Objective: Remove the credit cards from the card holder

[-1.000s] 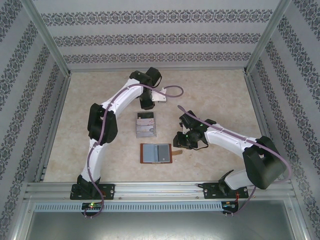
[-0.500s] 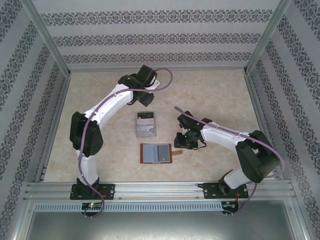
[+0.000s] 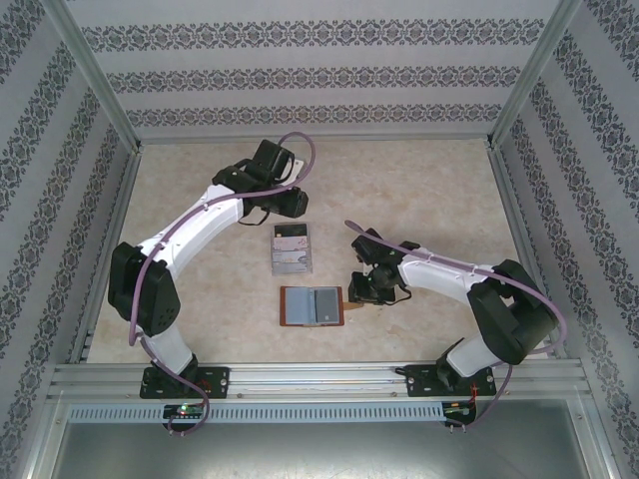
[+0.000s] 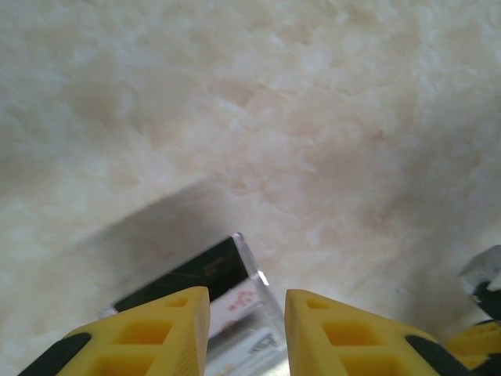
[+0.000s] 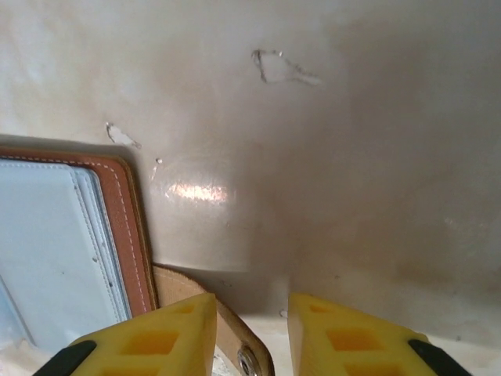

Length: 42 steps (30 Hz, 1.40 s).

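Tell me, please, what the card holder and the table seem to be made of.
Card holder: probably leather, matte reddish-brown, with pale stitching along the edge; smooth grey-blue lining. Table: a glossy, cream marbled surface, perhaps laminate or vinyl, judging by the bright glare spot.

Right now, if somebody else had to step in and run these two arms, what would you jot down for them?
Left claw: open and empty, at the far end of the clear tray.
Right claw: open, over the strap tab; can't tell whether it touches.
Credit cards: a dark one and pale ones lie in the tray.
Card holder: lies open and flat, nearer the arm bases than the tray.
Done: can't tell; the cards are still in the tray.
Left: check the grey-blue pockets; can't tell whether any card remains inside.
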Available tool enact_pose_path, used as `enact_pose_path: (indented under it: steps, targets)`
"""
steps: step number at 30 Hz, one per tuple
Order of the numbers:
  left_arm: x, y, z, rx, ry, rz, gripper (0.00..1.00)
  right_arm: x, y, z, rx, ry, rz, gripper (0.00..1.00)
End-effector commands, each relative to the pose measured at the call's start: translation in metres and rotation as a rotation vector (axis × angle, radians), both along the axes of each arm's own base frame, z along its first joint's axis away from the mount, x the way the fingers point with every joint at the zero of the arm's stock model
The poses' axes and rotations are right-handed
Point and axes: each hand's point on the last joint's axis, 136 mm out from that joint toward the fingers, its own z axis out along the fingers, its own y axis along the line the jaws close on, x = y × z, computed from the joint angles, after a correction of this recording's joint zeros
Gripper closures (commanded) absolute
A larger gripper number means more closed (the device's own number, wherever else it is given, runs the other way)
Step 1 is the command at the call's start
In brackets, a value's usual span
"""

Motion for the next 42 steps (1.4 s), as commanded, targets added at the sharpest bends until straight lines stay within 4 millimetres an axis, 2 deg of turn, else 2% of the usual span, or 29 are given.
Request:
enact_pose_path:
  steps: [1, 4, 8, 17, 21, 26, 32, 42]
  targets:
    - [-0.010, -0.011, 0.010, -0.145, 0.069, 0.053, 0.69, -0.002, 0.002, 0.004, -0.005, -0.023, -0.012, 0.72]
    - [-0.023, -0.010, -0.002, -0.159, 0.161, 0.088, 0.70, -0.005, 0.004, 0.006, -0.011, -0.035, -0.009, 0.78]
    - [-0.046, -0.017, -0.022, -0.135, 0.214, 0.093, 0.70, -0.009, 0.006, 0.006, -0.013, -0.036, -0.013, 0.80]
    - [-0.114, -0.054, -0.062, -0.076, 0.310, 0.031, 0.69, -0.022, 0.011, 0.008, -0.001, -0.036, -0.028, 0.79]
    - [-0.138, -0.071, -0.085, -0.081, 0.375, 0.018, 0.69, -0.027, 0.012, 0.007, 0.015, -0.035, -0.038, 0.79]
    - [-0.162, -0.092, -0.100, -0.093, 0.429, -0.010, 0.69, -0.032, 0.012, 0.008, 0.041, -0.034, -0.048, 0.80]
    - [-0.176, -0.093, -0.109, -0.089, 0.450, 0.008, 0.69, -0.034, 0.006, 0.014, 0.053, -0.061, -0.065, 0.82]
    - [-0.181, -0.092, -0.125, -0.106, 0.490, 0.046, 0.69, -0.003, -0.007, 0.022, 0.088, -0.093, -0.108, 0.67]
